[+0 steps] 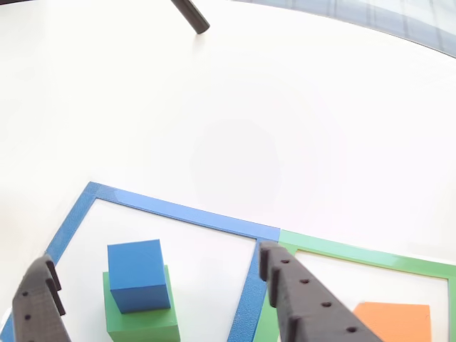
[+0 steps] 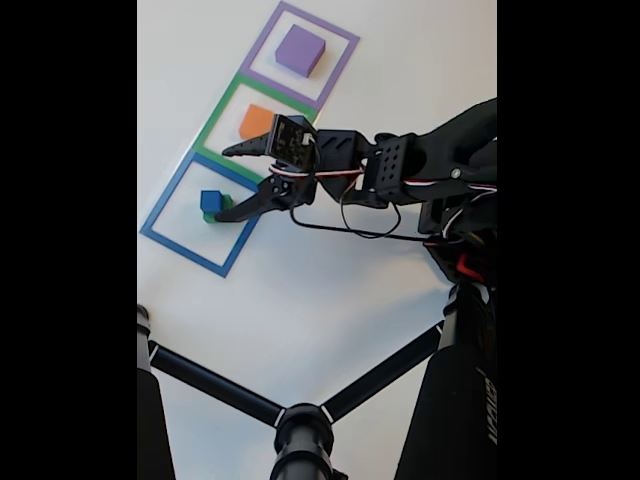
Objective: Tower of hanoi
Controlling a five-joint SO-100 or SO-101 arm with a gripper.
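Our claw (image 2: 226,182) hangs with its jaws spread wide, empty, and the blue cube (image 1: 138,275) sits between the two fingers, stacked on the green cube (image 1: 140,318) inside the blue frame (image 1: 178,211). We judge the main risk is a finger catching the green block as we close, dragging or toppling the stack, since the blue one rests off-centre on it. Beyond one finger lies the orange block (image 1: 394,320), cut off at the picture's edge. How high our fingertips stand above the cubes we cannot tell.
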